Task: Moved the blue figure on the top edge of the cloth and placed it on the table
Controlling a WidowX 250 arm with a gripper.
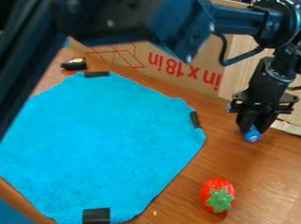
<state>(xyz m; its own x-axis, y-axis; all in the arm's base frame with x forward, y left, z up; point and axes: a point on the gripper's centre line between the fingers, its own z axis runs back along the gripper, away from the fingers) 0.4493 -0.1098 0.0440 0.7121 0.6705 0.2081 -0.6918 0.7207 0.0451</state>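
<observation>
One blue figure (252,135), pinched low between the fingers (244,120) of the black gripper (255,128). Fingers closed on it, pointing down, rounded blue end poking out beneath the tips. Position: right side of the view, off the cloth (101,139), past its right edge and well apart from it. Right down by the brown wood-grain table (269,186); touching or just above, impossible to tell from this angle.

Black arm (120,13) in from the upper left, across the top of the view, then bent downward at the right. Dark loop of cable (245,56) hanging below the upper joint.

Cloth bright blue, laid flat on the table, corners cut off. Strips of black tape at its edges: upper (97,74), right (195,119), lower (96,216). Left portion partly hidden behind the arm.

Red strawberry (213,185) with green star-shaped cap, on the table between the cloth's lower right side and the near edge of the view; cap toward the camera. Nearer the camera than the blue figure, apart from both it and the cloth.

Small black object (74,63) with a yellowish patch, just beyond the cloth's upper tape. Behind, cardboard (127,49) with upside-down red print and line drawing.
</observation>
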